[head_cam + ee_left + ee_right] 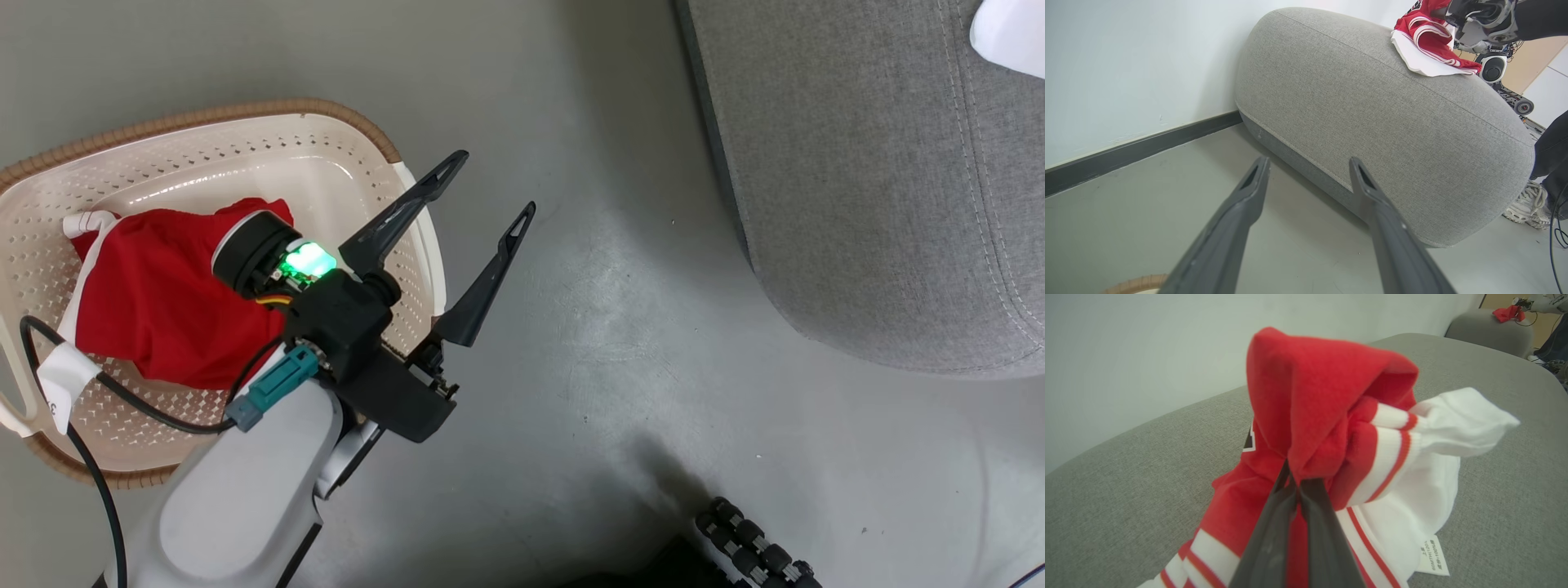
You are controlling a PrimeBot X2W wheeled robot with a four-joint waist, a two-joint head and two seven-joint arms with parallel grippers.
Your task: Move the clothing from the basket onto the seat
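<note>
- Right gripper (1294, 479): fingers (1274, 539) pressed together, pinching a bunched fold of the red jersey (1310, 396). Striped cuff trim is caught in the same bunch.
- Jersey's lower part drapes onto the seat (1126, 477). White piece (1461, 420) lies on the seat, touching the jersey.
- Left gripper (496, 181): fingers spread fully apart, holding nothing. Fingertips are over the floor (612, 327) just beside the basket (204, 118) rim, well apart from the seat.
- Red piece (155, 302) with white edge trim lies crumpled on the basket floor, partly hidden by the left wrist.
- Handling, judged: all garments are light, limp and not fragile. Knit cloth, not slippery. No stiffness, so a garment will hang and trail from any single pinch.
- Hold point, judged: the raised crest of a fold near the middle of the red piece, or the thicker trim band. A thin single layer at an edge could slip out.
- Writing: care tag (1433, 555) at the white piece's hem carries small print, too small to read with confidence.
- Black, white-edged corner of a numeral shows on the jersey; digit not legible.
- White cable tag (61, 376) bears a mark that is cut off and unreadable.
</note>
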